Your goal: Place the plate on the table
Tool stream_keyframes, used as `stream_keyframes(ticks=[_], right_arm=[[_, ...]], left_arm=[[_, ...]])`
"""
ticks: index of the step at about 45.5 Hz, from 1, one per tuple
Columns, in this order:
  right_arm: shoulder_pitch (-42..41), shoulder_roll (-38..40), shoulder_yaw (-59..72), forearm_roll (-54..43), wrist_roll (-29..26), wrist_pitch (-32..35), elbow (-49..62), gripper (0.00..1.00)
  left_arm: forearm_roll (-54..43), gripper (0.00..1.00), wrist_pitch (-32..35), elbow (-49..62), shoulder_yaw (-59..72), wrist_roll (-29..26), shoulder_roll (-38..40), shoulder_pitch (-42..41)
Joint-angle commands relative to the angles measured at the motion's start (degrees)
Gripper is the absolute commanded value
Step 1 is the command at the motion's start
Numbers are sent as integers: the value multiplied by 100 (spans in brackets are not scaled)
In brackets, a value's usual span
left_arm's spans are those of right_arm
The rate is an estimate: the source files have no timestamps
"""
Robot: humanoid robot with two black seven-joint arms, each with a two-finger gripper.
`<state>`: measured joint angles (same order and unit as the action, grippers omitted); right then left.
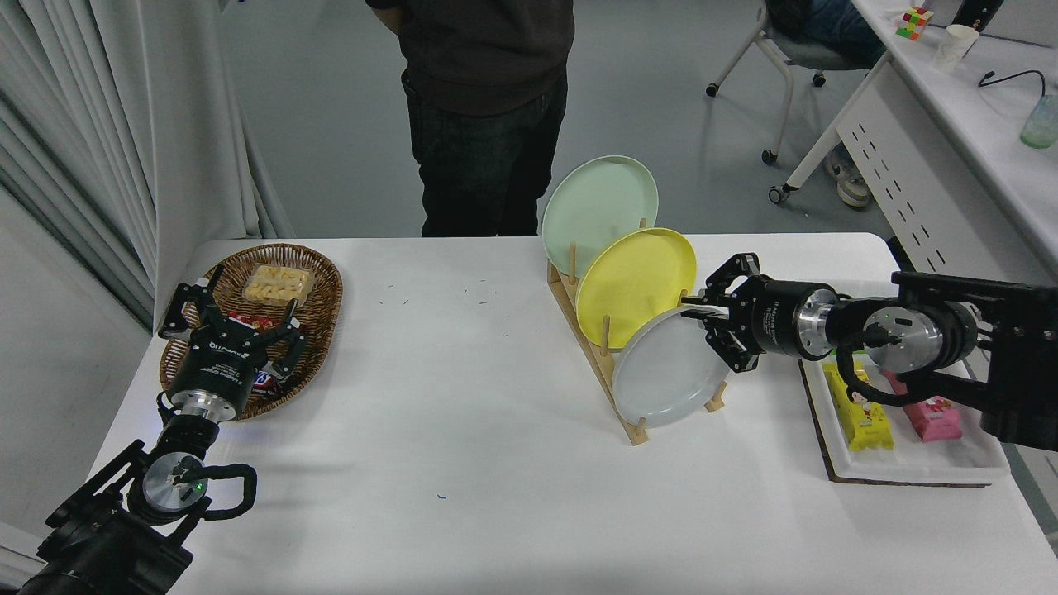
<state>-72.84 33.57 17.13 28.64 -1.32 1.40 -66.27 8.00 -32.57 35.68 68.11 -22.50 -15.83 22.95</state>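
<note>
Head view, my right gripper (707, 318) with jaws closed on the plate's (665, 372) upper right rim, plate light grey, round, tilted in the rack (597, 364), left gripper (227, 307) splayed open over the basket (318, 281).

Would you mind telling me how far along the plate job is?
Done: the right gripper has reached the grey plate at its upper right rim. In hand: gripping it; whether the grip has closed is unclear. Left: lifting it from the wooden rack and laying it on the table.
</note>
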Motion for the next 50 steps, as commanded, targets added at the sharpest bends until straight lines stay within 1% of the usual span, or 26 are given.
stream_keyframes(ticks=[1,18,50], right_arm=[[-11,0,1,2,0,0,0,13],[-11,0,1,2,0,9,0,9],[-2,35,1,2,0,9,-18,8]], left_arm=[[0,98,-4,0,0,0,1,-1],[0,98,-4,0,0,0,1,8],[0,98,5,0,0,0,1,-1]])
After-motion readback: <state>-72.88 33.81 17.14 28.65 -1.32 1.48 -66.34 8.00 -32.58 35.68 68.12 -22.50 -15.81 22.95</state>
